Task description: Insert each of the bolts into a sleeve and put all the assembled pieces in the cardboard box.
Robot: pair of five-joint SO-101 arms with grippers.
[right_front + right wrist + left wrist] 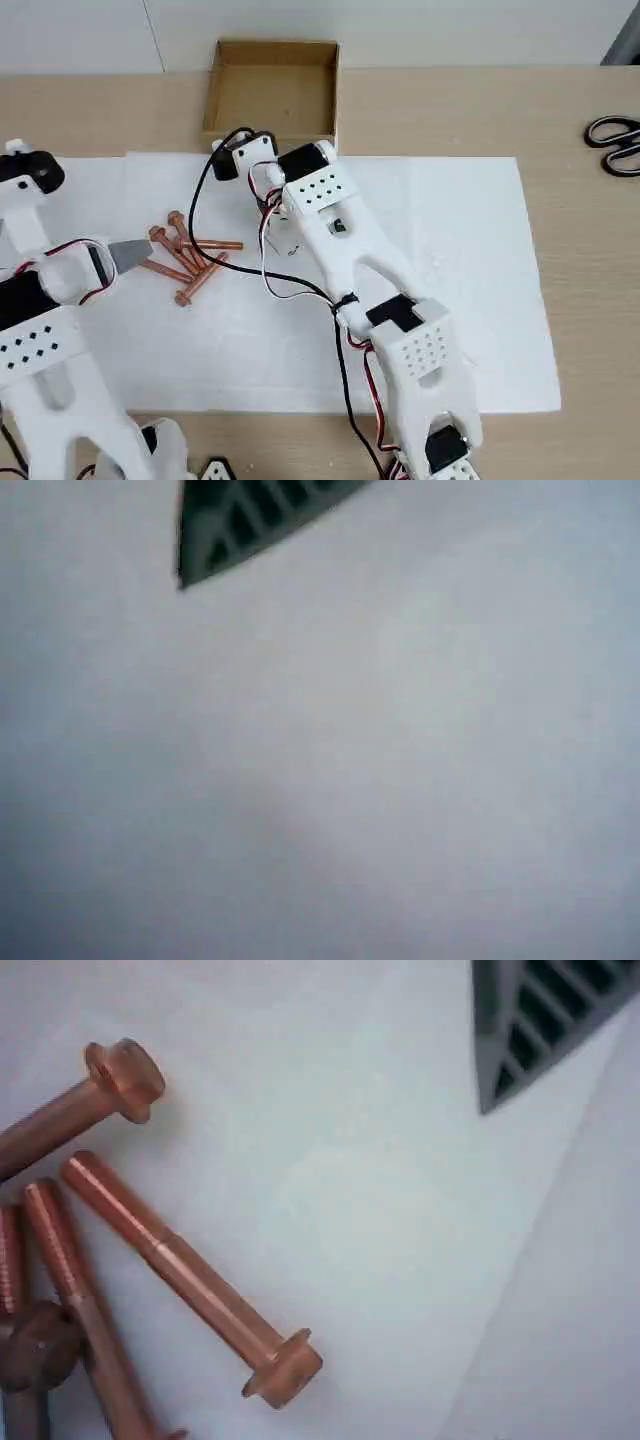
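Note:
Several copper bolts (190,255) lie in a loose pile on the white foam sheet (450,260); the left wrist view shows them close up (190,1280). My left gripper (133,256) hovers just left of the pile, open and holding nothing, and one ribbed finger (540,1020) shows above the sheet. My right gripper (266,192) is low over the sheet just in front of the cardboard box (272,90), also open and holding nothing, with one finger (250,520) over bare foam. The box has nothing in it.
Black scissors (615,145) lie at the table's far right edge. The right arm's body stretches diagonally across the middle of the sheet, with black and red cables trailing beside it. The sheet's right half is bare.

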